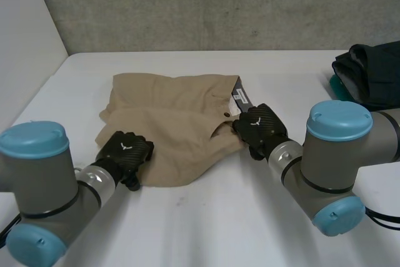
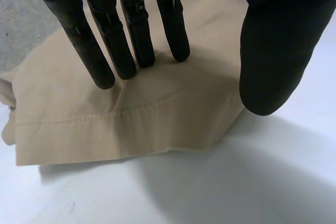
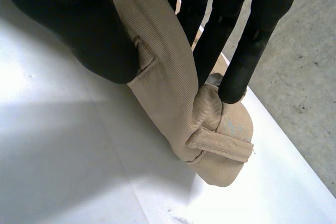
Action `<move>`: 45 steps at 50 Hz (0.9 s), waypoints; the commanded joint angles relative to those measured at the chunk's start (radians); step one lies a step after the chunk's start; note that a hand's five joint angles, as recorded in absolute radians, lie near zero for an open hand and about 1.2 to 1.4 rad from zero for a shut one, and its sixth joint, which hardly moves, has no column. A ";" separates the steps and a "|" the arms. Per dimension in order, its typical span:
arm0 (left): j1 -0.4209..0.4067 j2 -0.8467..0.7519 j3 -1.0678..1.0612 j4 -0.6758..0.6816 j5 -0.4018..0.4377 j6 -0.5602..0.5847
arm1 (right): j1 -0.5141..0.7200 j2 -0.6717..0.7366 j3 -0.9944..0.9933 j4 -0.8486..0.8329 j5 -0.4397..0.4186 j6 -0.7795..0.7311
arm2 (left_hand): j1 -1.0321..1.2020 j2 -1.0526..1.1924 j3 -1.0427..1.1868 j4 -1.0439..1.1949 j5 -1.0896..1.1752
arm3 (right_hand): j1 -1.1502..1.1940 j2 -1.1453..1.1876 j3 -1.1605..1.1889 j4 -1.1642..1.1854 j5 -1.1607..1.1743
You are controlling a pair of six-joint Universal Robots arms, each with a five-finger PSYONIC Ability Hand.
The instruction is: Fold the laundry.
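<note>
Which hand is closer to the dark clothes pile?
Right. The right hand pinches the tan shorts at the waistband, nearer the dark clothes pile; the left hand rests on their near hem.

shorts [image 1: 175, 110] on table [image 1: 219, 217], left hand [image 1: 125, 152] on near hem, right hand [image 1: 261, 128] at waistband, clothes pile [image 1: 372, 76] far right

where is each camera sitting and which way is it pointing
Head view: between and behind the arms, looking down at the white table and the tan shorts; both arms, the left hand and the right hand show.
Left wrist view: on the left wrist, looking along the palm at the shorts' hem; its straight fingers rest on the cloth.
Right wrist view: on the right wrist, looking along the palm; thumb and fingers pinch the waistband.
Shared: all three show the shorts and the table.
</note>
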 commanded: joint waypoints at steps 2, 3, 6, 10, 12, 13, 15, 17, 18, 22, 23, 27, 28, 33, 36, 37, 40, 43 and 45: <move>0.016 -0.088 0.073 0.009 0.005 0.045 | -0.012 -0.014 0.003 0.000 0.000 0.000 | 0.427 0.426 0.424 0.421 0.425 | 0.283 0.226 0.196 0.199 0.228; 0.016 -0.093 0.079 0.010 0.005 0.051 | -0.013 -0.017 0.003 0.000 0.000 0.000 | 0.585 0.584 0.583 0.579 0.583 | 0.283 0.226 0.196 0.199 0.228; 0.010 -0.094 0.091 0.010 0.002 0.068 | -0.019 -0.035 0.003 0.006 0.003 0.001 | 0.786 0.785 0.783 0.780 0.784 | 0.283 0.226 0.196 0.199 0.228; -0.031 -0.027 0.059 -0.057 -0.035 0.088 | -0.028 -0.078 0.012 0.040 0.017 -0.008 | 0.786 0.785 0.783 0.780 0.784 | 0.283 0.226 0.196 0.199 0.228; -0.044 0.039 0.036 -0.091 -0.044 0.088 | -0.036 -0.115 0.018 0.098 0.026 -0.041 | 0.786 0.785 0.783 0.780 0.784 | 0.283 0.226 0.196 0.199 0.228; -0.048 0.080 0.025 -0.108 -0.049 0.087 | -0.039 -0.127 0.019 0.124 0.028 -0.061 | 0.786 0.785 0.783 0.780 0.784 | 0.283 0.226 0.196 0.199 0.228; -0.053 0.204 -0.013 -0.167 -0.058 0.094 | -0.053 -0.162 0.027 0.225 0.028 -0.142 | 0.786 0.785 0.783 0.780 0.784 | 0.283 0.226 0.196 0.199 0.228; -0.055 0.283 -0.032 -0.213 -0.058 0.102 | -0.065 -0.187 0.036 0.309 0.026 -0.208 | 0.786 0.785 0.783 0.780 0.784 | 0.283 0.226 0.196 0.199 0.228; -0.058 0.348 -0.045 -0.273 -0.054 0.122 | -0.073 -0.208 0.050 0.405 0.026 -0.272 | 0.786 0.785 0.783 0.780 0.784 | 0.283 0.226 0.196 0.199 0.228; -0.044 0.436 -0.050 -0.503 -0.026 0.221 | -0.085 -0.235 0.093 0.657 0.026 -0.423 | 0.786 0.785 0.783 0.780 0.784 | 0.283 0.226 0.196 0.199 0.228; -0.038 0.438 -0.049 -0.540 -0.019 0.238 | -0.090 -0.236 0.101 0.699 0.025 -0.446 | 0.786 0.785 0.783 0.780 0.784 | 0.283 0.226 0.196 0.199 0.228; -0.022 0.433 -0.041 -0.692 0.024 0.292 | -0.094 -0.236 0.102 0.727 0.006 -0.457 | 0.786 0.785 0.783 0.780 0.784 | 0.283 0.226 0.196 0.199 0.228; -0.019 0.412 -0.027 -0.688 0.035 0.298 | -0.091 -0.235 0.093 0.713 -0.004 -0.442 | 0.786 0.785 0.783 0.780 0.784 | 0.283 0.226 0.196 0.199 0.228; -0.016 0.288 0.059 -0.567 0.020 0.295 | -0.073 -0.201 0.029 0.658 -0.012 -0.387 | 0.786 0.785 0.783 0.780 0.784 | 0.283 0.226 0.196 0.199 0.228; -0.006 0.185 0.164 -0.455 -0.020 0.298 | -0.065 -0.149 -0.051 0.600 -0.006 -0.353 | 0.786 0.785 0.783 0.780 0.784 | 0.283 0.226 0.196 0.199 0.228; -0.002 0.161 0.198 -0.424 -0.032 0.298 | -0.064 -0.134 -0.075 0.585 0.000 -0.345 | 0.786 0.785 0.783 0.780 0.784 | 0.283 0.226 0.196 0.199 0.228; 0.008 0.082 0.347 -0.306 -0.078 0.294 | -0.062 -0.078 -0.199 0.508 0.032 -0.322 | 0.786 0.785 0.783 0.780 0.784 | 0.283 0.226 0.196 0.199 0.228; 0.025 0.024 0.523 -0.173 -0.100 0.288 | -0.058 -0.037 -0.359 0.387 0.075 -0.299 | 0.786 0.785 0.783 0.780 0.784 | 0.283 0.226 0.196 0.199 0.228; 0.031 0.013 0.611 -0.096 -0.101 0.278 | -0.056 -0.026 -0.437 0.309 0.100 -0.284 | 0.786 0.785 0.783 0.780 0.784 | 0.283 0.226 0.196 0.199 0.228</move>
